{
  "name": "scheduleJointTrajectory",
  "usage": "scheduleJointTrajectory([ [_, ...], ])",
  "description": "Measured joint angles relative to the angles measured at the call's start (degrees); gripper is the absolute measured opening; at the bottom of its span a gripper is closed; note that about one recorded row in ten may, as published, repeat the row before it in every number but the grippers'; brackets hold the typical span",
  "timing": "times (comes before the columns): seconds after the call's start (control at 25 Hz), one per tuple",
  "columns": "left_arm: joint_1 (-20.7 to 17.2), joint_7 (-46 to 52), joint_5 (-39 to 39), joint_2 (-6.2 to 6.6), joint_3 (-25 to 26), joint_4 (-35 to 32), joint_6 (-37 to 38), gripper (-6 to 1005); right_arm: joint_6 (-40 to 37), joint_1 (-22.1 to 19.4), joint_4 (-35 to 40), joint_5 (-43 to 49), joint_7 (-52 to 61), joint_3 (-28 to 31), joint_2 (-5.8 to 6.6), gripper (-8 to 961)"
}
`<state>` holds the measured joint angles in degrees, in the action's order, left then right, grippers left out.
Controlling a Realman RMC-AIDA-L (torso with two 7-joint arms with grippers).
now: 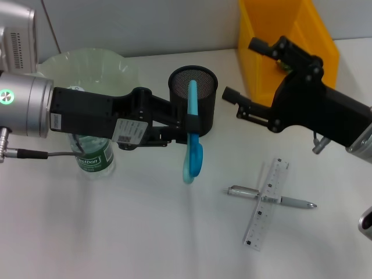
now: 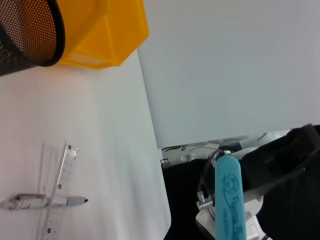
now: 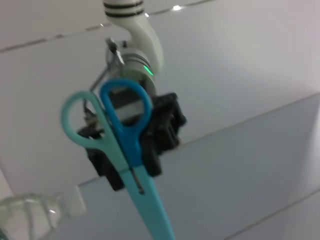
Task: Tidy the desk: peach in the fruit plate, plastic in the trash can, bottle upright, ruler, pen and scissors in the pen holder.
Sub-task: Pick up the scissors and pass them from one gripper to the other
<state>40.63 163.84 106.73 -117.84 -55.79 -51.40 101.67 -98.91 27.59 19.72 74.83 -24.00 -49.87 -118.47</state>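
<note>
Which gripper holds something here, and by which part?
The left gripper holds the scissors by the covered blade, handles pointing toward the front. The right gripper holds nothing.

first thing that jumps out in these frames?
The left gripper, out over the middle of the desk, is shut on the scissors, held by the blade cover in front of the pen holder. Next, the pen and ruler lying crossed to the right.

Plain grey wall [image 1: 145,23] at the back, with a thin dark cord [image 1: 51,26] running down it at an angle. Right wrist view: pale panels [image 3: 240,60] with thin dark seams and a small bright light spot [image 3: 176,7].
</note>
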Motion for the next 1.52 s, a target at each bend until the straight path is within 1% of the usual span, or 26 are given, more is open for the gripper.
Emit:
scheduleJointTrajectory([
  [0.08, 0.1, 0.2, 0.1, 0.04, 0.0, 0.2, 0.0, 252, 0.0, 0.0, 0.3, 1.4, 0.9, 0.0, 0.05, 784],
  [0.32, 0.5, 1.0, 0.4, 0.71, 0.4, 2.1, 0.3, 252, 0.2, 0.8, 1.4, 6.9, 1.6, -0.1, 0.59, 784],
  [0.48, 1.0, 1.0, 0.5, 1.26, 0.4, 4.0, 0.3, 252, 0.5, 1.3, 1.7, 7.8, 1.4, -0.1, 0.85, 784],
  [0.52, 1.0, 1.0, 0.5, 1.26, 0.4, 4.0, 0.3, 252, 0.6, 1.8, 1.7, 8.0, 1.4, -0.1, 1.10, 784],
  [0.64, 1.1, 1.0, 0.4, 1.44, 0.5, 4.5, 0.4, 252, 0.6, 2.2, 1.7, 8.1, 1.3, -0.1, 1.26, 784],
  [0.68, 1.4, 1.0, 0.4, 1.80, 0.5, 5.3, 0.4, 252, 0.6, 2.4, 1.7, 8.3, 1.2, -0.2, 1.29, 784],
  [1.0, 2.8, 1.0, 0.4, 1.91, 0.5, 7.2, 0.3, 252, 0.7, 3.9, 0.7, 8.8, -3.4, -2.6, 1.46, 784],
  [1.32, 2.7, 1.1, 0.4, 1.91, 0.5, 7.6, 0.4, 252, 1.1, 4.8, -0.9, 8.8, -9.9, -3.7, 1.63, 783],
  [1.52, 2.3, 1.1, 0.2, 1.88, 0.5, 7.7, 0.6, 252, 1.3, 5.0, -1.1, 8.8, -10.2, -3.7, 1.67, 783],
])
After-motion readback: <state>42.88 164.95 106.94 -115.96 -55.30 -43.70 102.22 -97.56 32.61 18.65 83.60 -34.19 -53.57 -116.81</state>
